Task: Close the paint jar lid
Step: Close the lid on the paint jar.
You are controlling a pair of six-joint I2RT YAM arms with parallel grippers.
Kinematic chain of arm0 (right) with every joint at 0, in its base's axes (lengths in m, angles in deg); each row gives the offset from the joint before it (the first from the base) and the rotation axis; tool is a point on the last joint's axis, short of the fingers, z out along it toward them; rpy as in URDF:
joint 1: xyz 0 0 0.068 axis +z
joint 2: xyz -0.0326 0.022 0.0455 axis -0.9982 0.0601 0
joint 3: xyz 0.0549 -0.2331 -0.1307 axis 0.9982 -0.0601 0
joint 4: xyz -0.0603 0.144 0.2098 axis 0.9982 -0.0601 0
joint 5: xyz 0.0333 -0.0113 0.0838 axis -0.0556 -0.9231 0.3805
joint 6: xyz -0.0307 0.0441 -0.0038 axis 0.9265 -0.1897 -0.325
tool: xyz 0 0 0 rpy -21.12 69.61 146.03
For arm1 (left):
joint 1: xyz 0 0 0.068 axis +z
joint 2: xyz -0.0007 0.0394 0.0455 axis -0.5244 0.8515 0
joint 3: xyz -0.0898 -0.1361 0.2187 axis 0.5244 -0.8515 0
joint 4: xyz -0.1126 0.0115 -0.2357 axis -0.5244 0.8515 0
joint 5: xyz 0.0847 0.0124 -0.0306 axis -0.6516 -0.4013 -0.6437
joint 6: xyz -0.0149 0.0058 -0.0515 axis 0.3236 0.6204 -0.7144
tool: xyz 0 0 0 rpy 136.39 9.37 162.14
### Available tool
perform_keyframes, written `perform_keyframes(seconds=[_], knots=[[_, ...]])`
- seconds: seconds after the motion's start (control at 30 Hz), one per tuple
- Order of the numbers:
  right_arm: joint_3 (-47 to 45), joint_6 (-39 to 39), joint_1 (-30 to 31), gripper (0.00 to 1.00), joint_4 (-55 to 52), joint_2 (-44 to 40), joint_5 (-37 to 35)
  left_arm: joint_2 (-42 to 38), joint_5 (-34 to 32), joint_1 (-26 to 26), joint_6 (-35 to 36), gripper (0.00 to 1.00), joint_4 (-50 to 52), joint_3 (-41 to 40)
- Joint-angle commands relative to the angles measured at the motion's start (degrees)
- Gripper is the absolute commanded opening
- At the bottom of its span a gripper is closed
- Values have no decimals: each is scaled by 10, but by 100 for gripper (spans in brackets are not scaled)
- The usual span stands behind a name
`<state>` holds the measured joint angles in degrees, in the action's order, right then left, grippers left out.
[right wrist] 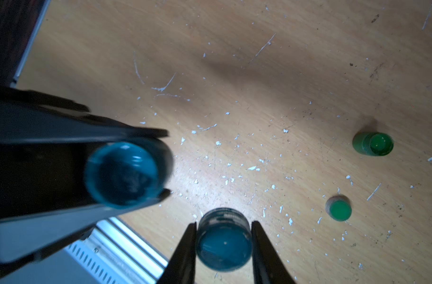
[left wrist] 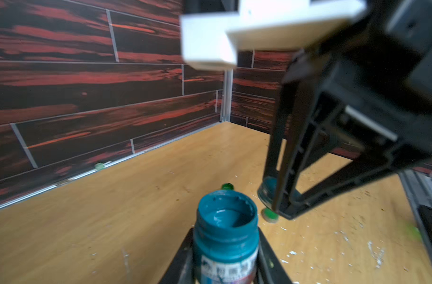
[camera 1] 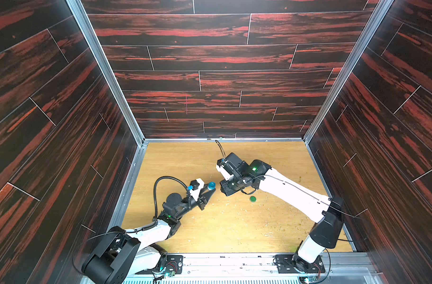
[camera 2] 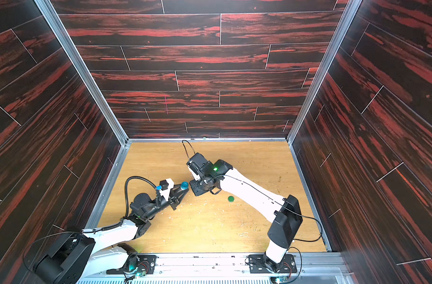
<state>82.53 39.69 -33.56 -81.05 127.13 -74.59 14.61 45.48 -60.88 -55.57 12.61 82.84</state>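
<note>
You've got left jaws clamped on the open paint jar (left wrist: 226, 233), bottom centre of the left wrist view. Right jaws are clamped on the lid (left wrist: 269, 189), just right of it. Centre lid square over the mouth, seat flat, then twist.

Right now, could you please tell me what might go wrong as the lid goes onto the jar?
The lid in the right gripper sits beside the open jar, not over it; a skewed approach could bump the jar in the left gripper and spill paint.
The green cap lies well below the right gripper and should not get knocked.
</note>
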Motion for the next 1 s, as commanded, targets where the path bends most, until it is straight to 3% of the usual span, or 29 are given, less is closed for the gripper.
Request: perform_keyframes(seconds=[0.0, 0.37, 0.97], knots=[[15, 13, -7, 33, -35, -21, 36, 8, -2, -20, 10, 28, -1, 12], [40, 19, -9, 33, -47, -15, 80, 17, -6, -63, 9, 28, 5, 12], [77, 29, -9, 33, -63, 39, 106, 20, -11, -69, 8, 27, 6, 18]])
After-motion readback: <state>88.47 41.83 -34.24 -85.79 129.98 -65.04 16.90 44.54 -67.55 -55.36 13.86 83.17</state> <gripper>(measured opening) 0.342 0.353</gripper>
